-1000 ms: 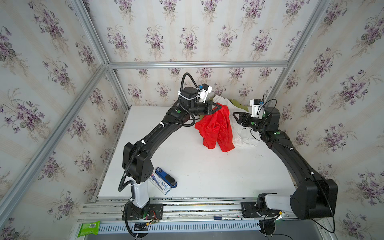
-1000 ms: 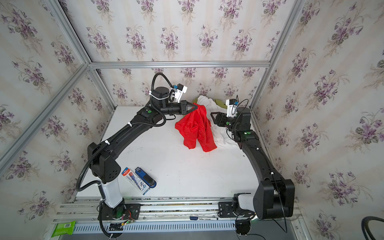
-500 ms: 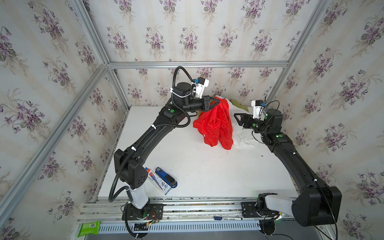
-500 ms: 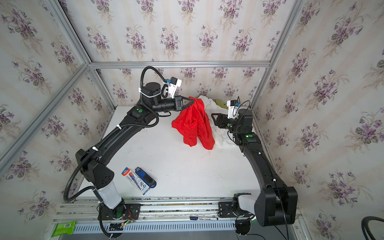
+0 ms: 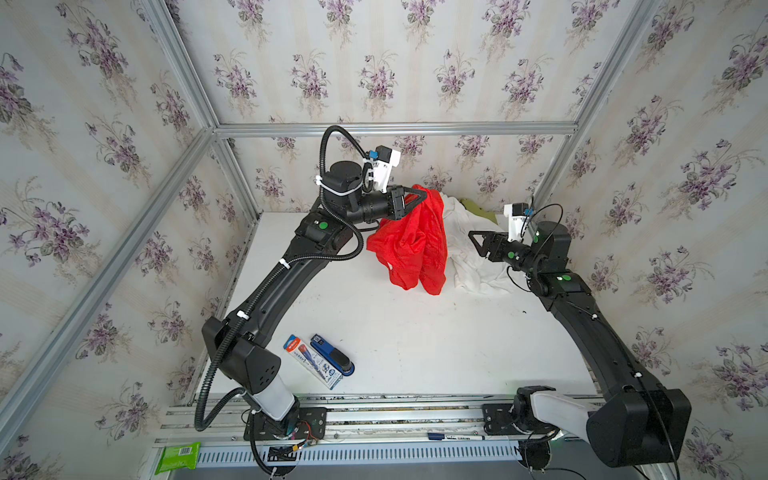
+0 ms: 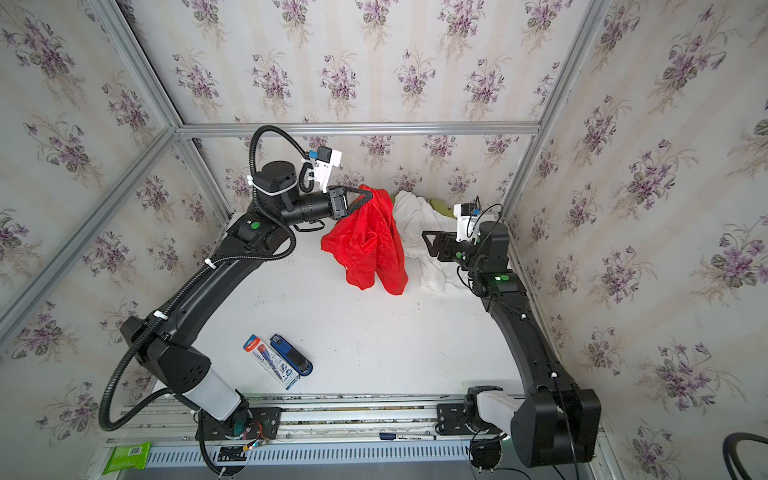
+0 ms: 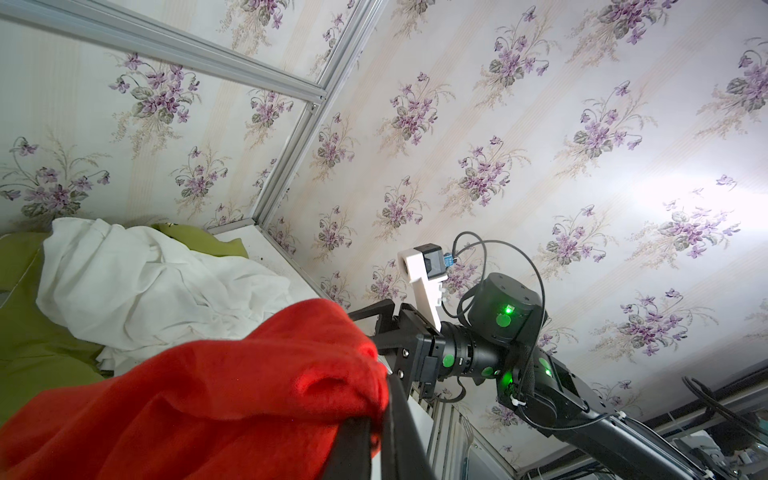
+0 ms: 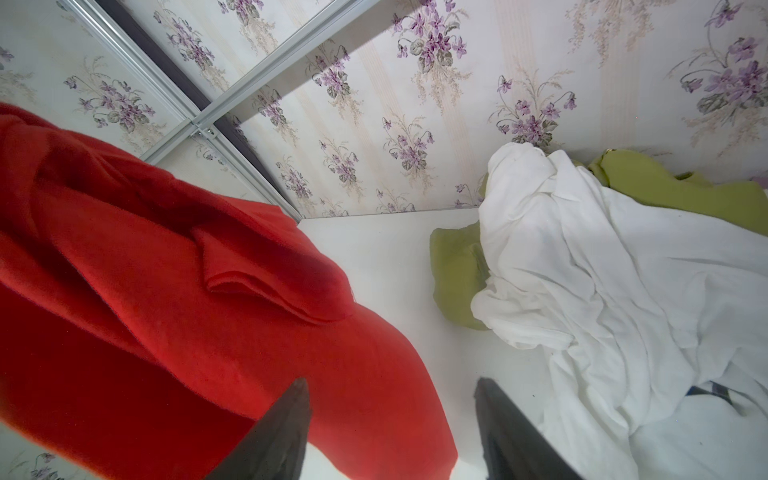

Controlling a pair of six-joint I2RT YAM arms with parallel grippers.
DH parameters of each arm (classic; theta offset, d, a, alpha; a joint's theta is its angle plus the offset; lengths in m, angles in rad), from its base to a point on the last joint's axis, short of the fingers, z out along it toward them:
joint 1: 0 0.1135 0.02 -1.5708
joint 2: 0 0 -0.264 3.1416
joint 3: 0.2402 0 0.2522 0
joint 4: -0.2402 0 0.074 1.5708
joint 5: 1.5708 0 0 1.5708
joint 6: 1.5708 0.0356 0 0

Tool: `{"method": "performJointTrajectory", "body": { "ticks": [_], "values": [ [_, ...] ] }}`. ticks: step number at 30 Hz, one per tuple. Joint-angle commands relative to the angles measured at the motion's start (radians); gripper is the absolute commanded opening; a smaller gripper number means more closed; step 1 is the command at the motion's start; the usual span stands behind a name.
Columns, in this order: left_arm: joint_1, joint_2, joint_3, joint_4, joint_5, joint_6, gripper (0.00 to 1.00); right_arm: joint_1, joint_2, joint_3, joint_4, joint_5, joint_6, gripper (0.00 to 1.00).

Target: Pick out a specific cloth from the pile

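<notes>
Red cloth (image 5: pixel 415 245) (image 6: pixel 370 245), bright, thin and wrinkled, hangs in long folds from the left gripper (image 5: pixel 424 195) (image 6: pixel 368 193), whose black fingers are clenched on a bunch of its upper edge. It is held up over the far middle of the white table (image 5: pixel 395 332), and its lower folds drop toward the tabletop; whether they touch it cannot be told. In the left wrist view the red cloth (image 7: pixel 208 395) is bunched over that gripper (image 7: pixel 374 415).

Just beside it, toward the far right corner, lies the rest of the pile: a large crumpled white cloth (image 5: pixel 469 266) (image 6: pixel 432 270) (image 7: pixel 145 291) spread over a soft olive-green cloth (image 5: pixel 478 208) (image 6: pixel 442 206) (image 7: pixel 33 332), which shows at the back and at one side.

The right gripper (image 5: pixel 473 239) (image 6: pixel 426 239) hovers over the white cloth and points at the red one. Its jaws stand apart with nothing between them. In the right wrist view the gripper (image 8: pixel 390 384) frames the red cloth (image 8: pixel 166 291) on one side and the white cloth (image 8: pixel 602 291) and olive-green cloth (image 8: pixel 457 274) on the other, with bare table between.

Well apart, near the front left of the table, a blue-and-black stapler (image 5: pixel 332 357) lies touching a flat printed packet (image 5: pixel 311 368).
</notes>
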Motion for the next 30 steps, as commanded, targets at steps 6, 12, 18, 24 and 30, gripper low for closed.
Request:
{"method": "performJointTrajectory", "body": {
  "ticks": [6,12,18,24,30],
  "values": [
    [0.048,-0.077,-0.068,0.010,-0.001,0.052,0.00,0.064,-0.028,-0.035,0.015,-0.011,0.021,0.66],
    [0.119,-0.124,-0.129,-0.029,0.003,0.067,0.00,0.124,-0.044,-0.057,0.008,0.023,0.005,0.66],
    [0.184,-0.177,-0.187,-0.062,-0.005,0.087,0.00,0.184,-0.017,-0.058,0.025,0.034,-0.007,0.67],
    [0.233,-0.224,-0.229,-0.114,-0.024,0.124,0.00,0.243,0.006,-0.061,0.037,0.052,-0.020,0.67],
    [0.246,-0.245,-0.240,-0.183,-0.052,0.158,0.00,0.354,0.038,-0.022,-0.036,0.169,-0.148,0.68]
  ]
}}
